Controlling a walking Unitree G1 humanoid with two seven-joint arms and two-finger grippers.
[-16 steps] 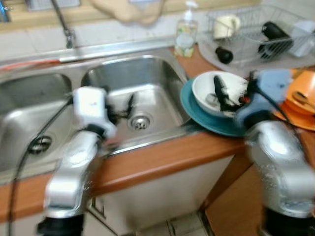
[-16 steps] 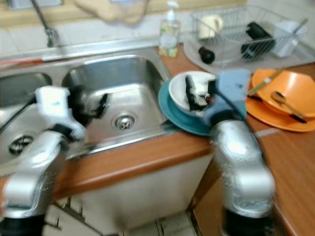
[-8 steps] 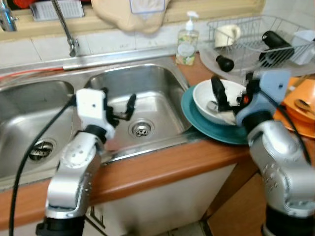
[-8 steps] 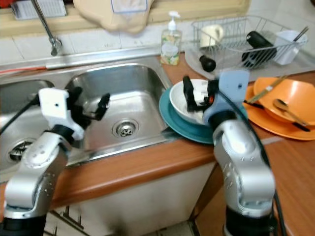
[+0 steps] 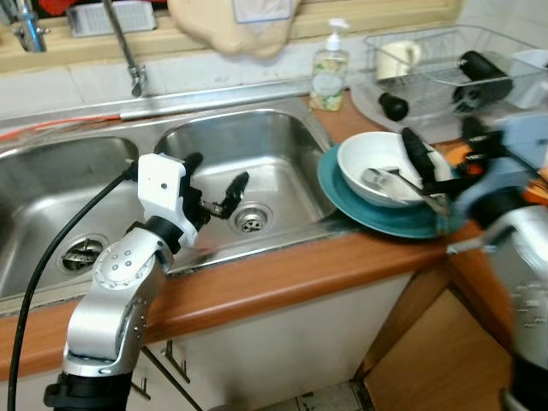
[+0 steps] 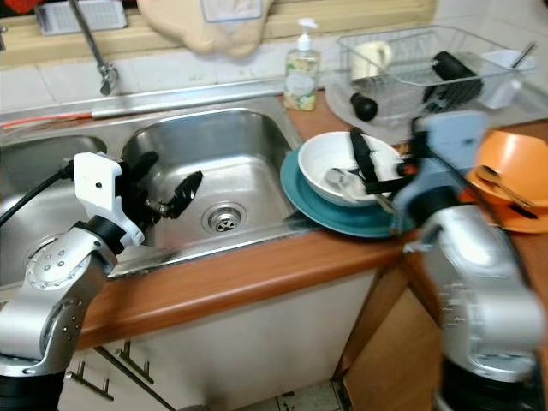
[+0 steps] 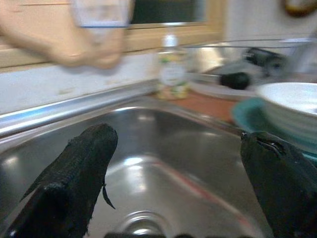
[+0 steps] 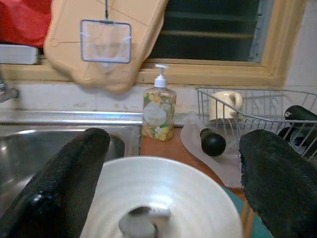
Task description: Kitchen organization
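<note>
The right hand (image 6: 377, 171), fingers spread, hovers directly over the white bowl (image 6: 338, 163); the left hand (image 5: 214, 184), also spread, hangs over the sink (image 5: 265, 141)

Wooden surface (image 5: 282, 278) runs along the front, with a steel double sink (image 5: 257, 145) set into it. Right of the sink a teal plate (image 5: 342, 197) sits on the wood, slightly over the sink's edge, with a white bowl (image 5: 377, 154) on top of it. Behind that, a soap bottle (image 5: 329, 68) stands at the back corner by the sink, next to a wire rack (image 6: 411, 64) on a pale mat. Orange dishes (image 6: 514, 167) are stacked at the far right.
</note>
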